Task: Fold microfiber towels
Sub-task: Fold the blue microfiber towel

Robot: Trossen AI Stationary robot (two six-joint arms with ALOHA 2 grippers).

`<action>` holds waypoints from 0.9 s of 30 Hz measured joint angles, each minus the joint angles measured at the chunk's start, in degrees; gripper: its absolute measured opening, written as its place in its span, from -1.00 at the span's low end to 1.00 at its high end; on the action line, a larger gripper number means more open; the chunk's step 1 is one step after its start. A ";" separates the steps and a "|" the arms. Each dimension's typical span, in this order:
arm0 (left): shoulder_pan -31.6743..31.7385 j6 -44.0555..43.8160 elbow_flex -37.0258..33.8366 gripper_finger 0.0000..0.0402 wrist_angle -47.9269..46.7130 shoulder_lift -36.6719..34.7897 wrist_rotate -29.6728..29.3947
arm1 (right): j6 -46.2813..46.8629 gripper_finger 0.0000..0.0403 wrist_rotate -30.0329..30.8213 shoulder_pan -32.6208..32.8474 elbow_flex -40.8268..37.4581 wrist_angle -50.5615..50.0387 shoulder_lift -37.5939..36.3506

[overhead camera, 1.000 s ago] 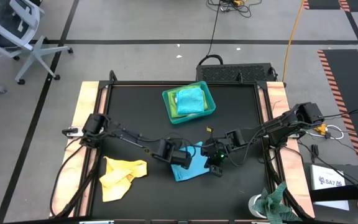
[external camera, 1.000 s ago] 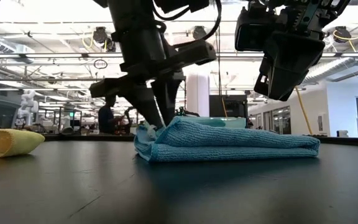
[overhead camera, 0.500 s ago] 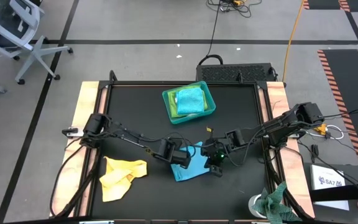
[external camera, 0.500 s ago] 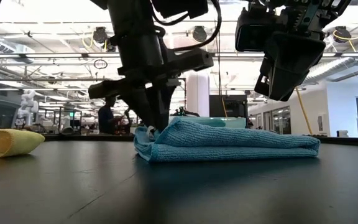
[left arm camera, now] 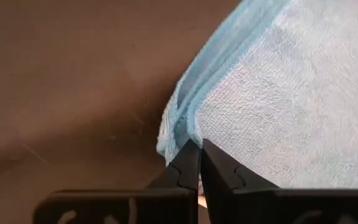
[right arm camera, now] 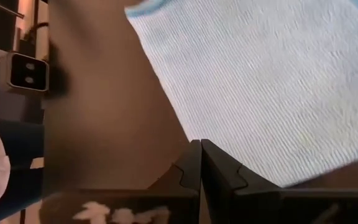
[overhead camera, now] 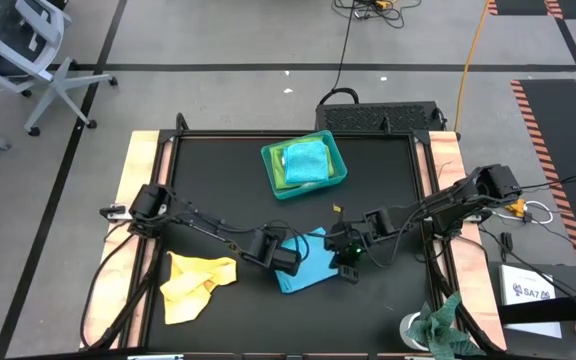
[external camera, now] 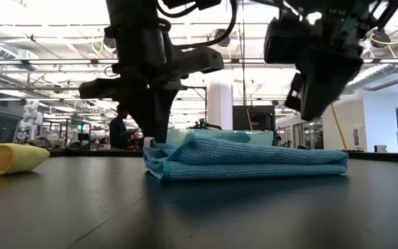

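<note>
Left gripper point(overhead camera: 286, 257) is down at the left edge of the folded blue towel point(overhead camera: 308, 272), jaws pinched together on its corner, near the middle of the bench point(overhead camera: 218, 170). Right gripper point(overhead camera: 349, 268) hovers over the towel's right side, jaws closed, holding nothing.

You had open black table point(overhead camera: 218, 180) from nine round to eleven o'clock, clear for a gripper to pass. At twelve the teal tray point(overhead camera: 305, 166) blocked the far middle. Dead centre, the blue towel point(overhead camera: 306, 270) lay folded with the left gripper point(overhead camera: 290, 258) and right gripper point(overhead camera: 349, 268) crowded at its two ends, leaving a small gap between them. At seven o'clock the yellow towel point(overhead camera: 196, 284) took the near-left corner.
</note>
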 joint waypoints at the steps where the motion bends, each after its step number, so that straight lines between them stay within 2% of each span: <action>1: 0.10 -0.06 0.00 -0.96 -0.11 -0.02 -0.62 | 0.32 -0.99 0.00 -0.02 -0.57 0.12 0.00; 5: 0.80 0.19 0.00 -0.98 -0.63 0.00 -1.40 | 2.13 -0.99 -0.04 -0.02 -4.06 2.47 -0.02; 12: 1.22 0.40 0.00 -0.92 -0.62 -0.02 -1.20 | 6.70 -0.99 -0.10 -0.02 -11.14 12.28 -0.02; 19: 1.00 3.00 0.00 -0.98 -0.84 0.00 2.93 | 7.83 -0.99 -0.13 -0.02 -13.01 14.53 -0.01; 27: 2.80 6.34 0.00 -0.67 -1.09 -0.02 2.64 | 7.72 -0.99 -1.64 0.01 -13.01 14.59 -0.02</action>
